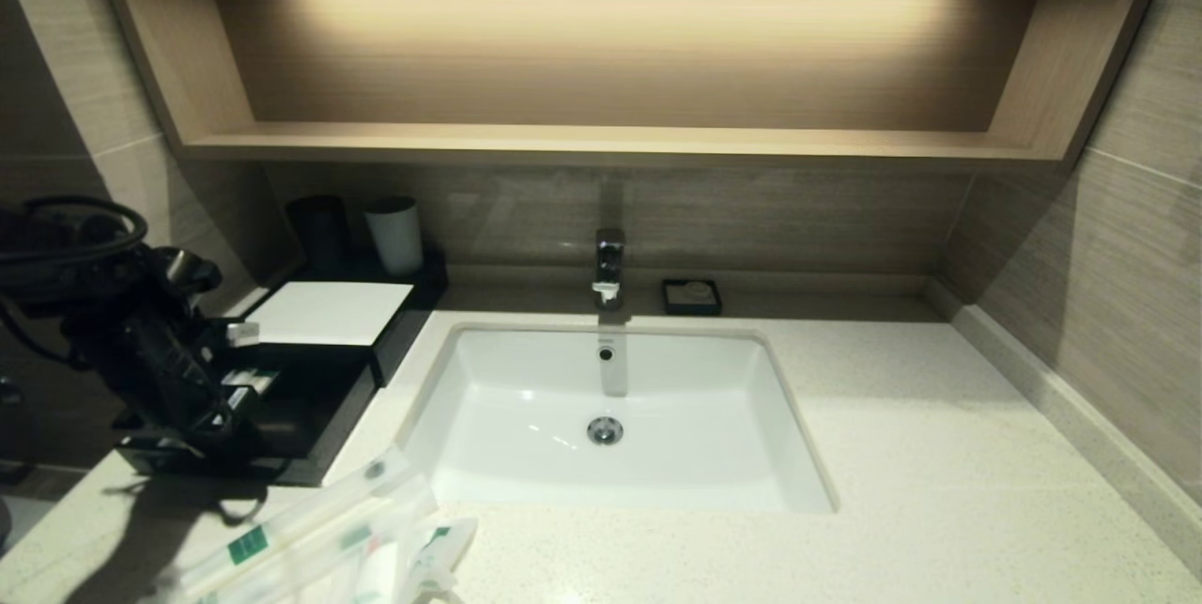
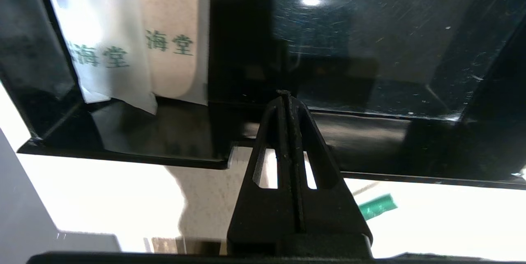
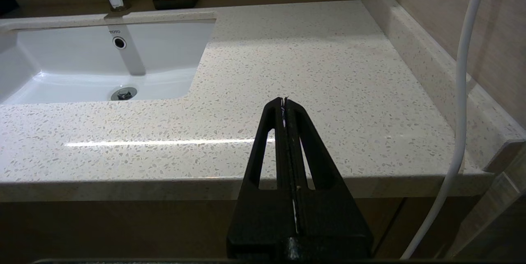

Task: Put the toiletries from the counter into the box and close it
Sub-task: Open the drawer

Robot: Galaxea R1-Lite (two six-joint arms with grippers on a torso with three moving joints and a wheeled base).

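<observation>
Across the speckled stone bench (image 1: pixel 939 454), with its white sink (image 1: pixel 526 369) set in the middle, most of the job is not yet done. At its left end sits the black box (image 1: pixel 394 327), white top panel (image 1: pixel 329 313) at the back and drawer (image 1: pixel 310 416) pulled out toward the front edge. Two white packets with green print (image 2: pixel 135 46) already lie in one drawer compartment, but a bundle of long clear-wrapped toiletries (image 1: pixel 319 529) lies on the bench just in front of the drawer.

Hanging over the open drawer is the left gripper (image 2: pixel 286 95), its jaws pressed together with nothing between them. The right gripper (image 3: pixel 284 102), likewise closed and empty, is parked beyond the bench's right front edge.

The main risk, as I judge it, is pushing the drawer in too soon: the remaining packets would be left out. A second risk is the slippery wrapping (thin film tends to slide), so a pinch near a packet's end could drop it or nudge the bundle off the front edge. Long packets laid crooked across the drawer's divider could also jam it on closing.
</observation>
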